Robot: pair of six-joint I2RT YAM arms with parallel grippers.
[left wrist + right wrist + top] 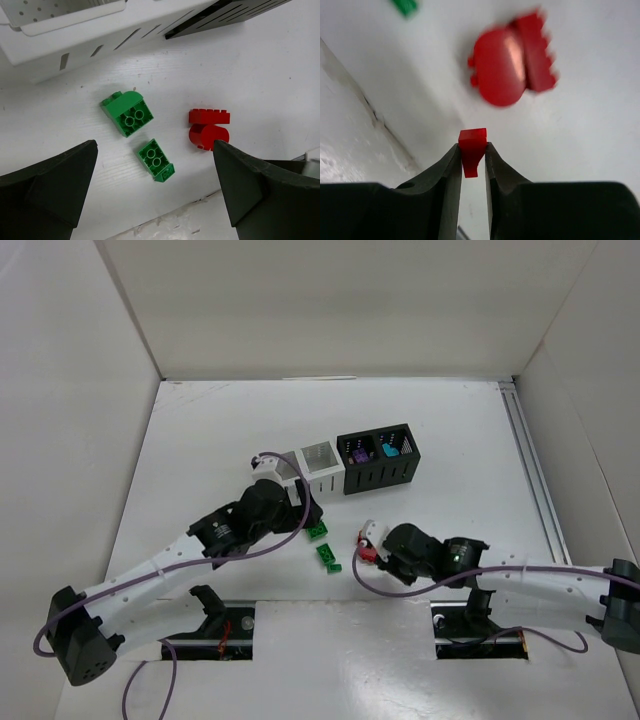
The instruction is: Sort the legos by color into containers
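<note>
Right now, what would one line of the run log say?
right claw: shut on red brick | left claw: open above green bricks

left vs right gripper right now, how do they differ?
The left gripper stands wide open; the right gripper is shut. The left gripper holds nothing, with two green bricks lying on the table below it; the right gripper pinches a small red brick. Shared: both hang over the table.
</note>
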